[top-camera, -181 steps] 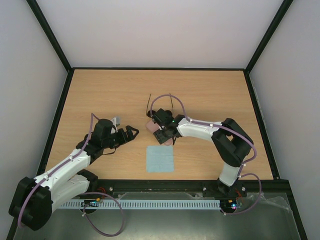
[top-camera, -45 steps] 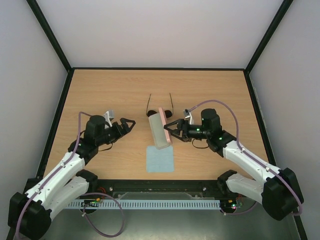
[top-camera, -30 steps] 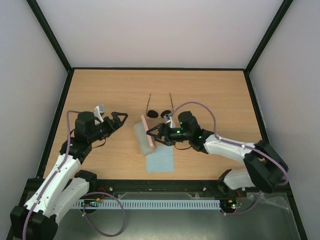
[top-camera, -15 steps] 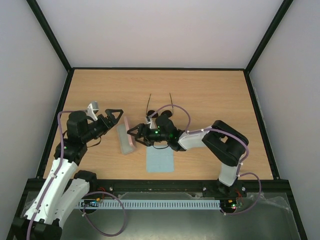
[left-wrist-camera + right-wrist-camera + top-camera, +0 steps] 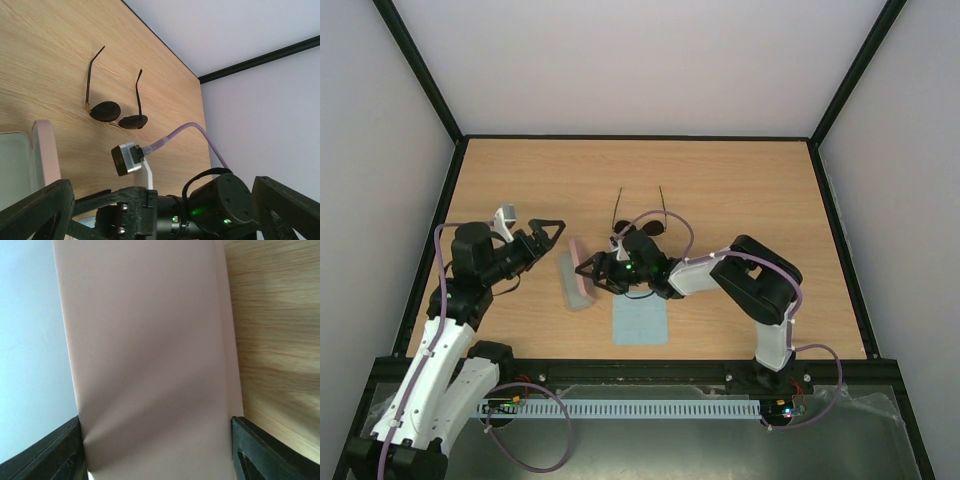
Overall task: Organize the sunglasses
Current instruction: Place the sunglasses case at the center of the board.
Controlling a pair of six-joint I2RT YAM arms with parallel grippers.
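Sunglasses (image 5: 120, 117) are in neither hand, so we start at the pincers.

Right pincer (image 5: 592, 272): jaws spread fairly wide and clamped across the pink case (image 5: 572, 282). In the wrist view the case fills the gap between the two fingers. We cannot tell whether it rests on the counter (image 5: 740, 180) or hangs just above it.

Left pincer (image 5: 552, 240): jaws at full spread with nothing between them. It is aimed at the case from the left of the overhead frame. The tips are just beside the case and, as far as we can tell, not touching it.

Change noted: a second and a half ago the case stood at frame centre, just below the sunglasses. The right arm has since swept it leftward, and it now sits left of centre. The left pincer has drawn back a little and faces it. Movement over the last half second is slight.

Sunglasses: same spot throughout, upper centre of the counter. The temples are unfolded and point toward the top of the frame. Overhead, the lenses are partly hidden by the right arm's wrist. Blue cloth (image 5: 640, 320) lies flat at lower centre, unmoved.

Our reading: this looks like a hand-over or a two-armed hold on the case, probably to steady or open it. The sunglasses themselves are not yet handled, so stowing them is still to do.
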